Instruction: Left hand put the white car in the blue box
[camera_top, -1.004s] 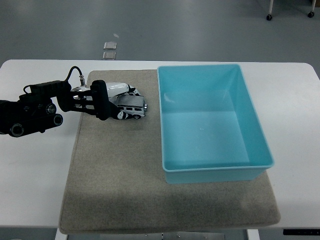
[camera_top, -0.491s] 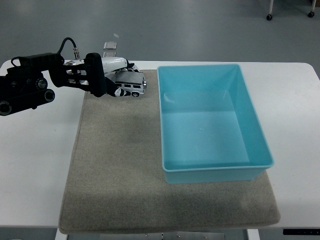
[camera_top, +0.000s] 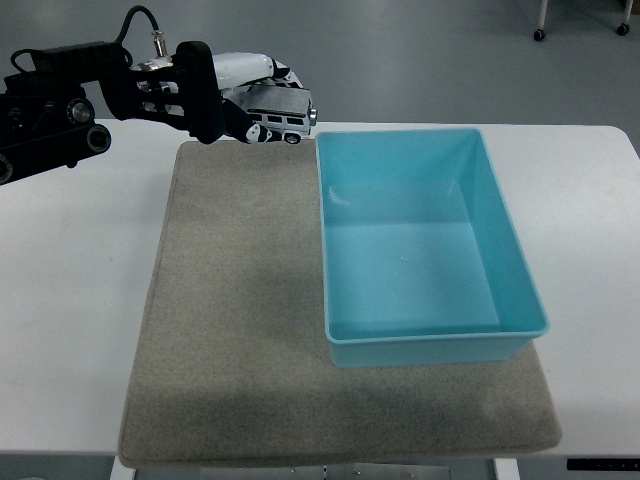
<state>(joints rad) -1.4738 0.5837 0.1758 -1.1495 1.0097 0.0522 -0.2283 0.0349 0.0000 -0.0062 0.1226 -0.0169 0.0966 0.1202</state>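
My left hand (camera_top: 250, 95) is raised above the table's far edge, its fingers curled around the white car (camera_top: 280, 118). The car is a small white and silver jeep-like toy held level in the air, its rear pointing right. It hangs just left of the far left corner of the blue box (camera_top: 430, 345). The box is an open light-blue tub standing on the right half of a grey mat (camera_top: 230, 330), and nothing shows inside it. My black left arm (camera_top: 60, 85) comes in from the upper left.
The grey mat covers the middle of the white table (camera_top: 70, 300). Two small floor plates lie beyond the table's far edge, hidden now by the hand. A chair's castors (camera_top: 538, 34) show at the top right.
My left hand has lifted the white car off the mat and carried it up and to the right, toward the box's far left corner.
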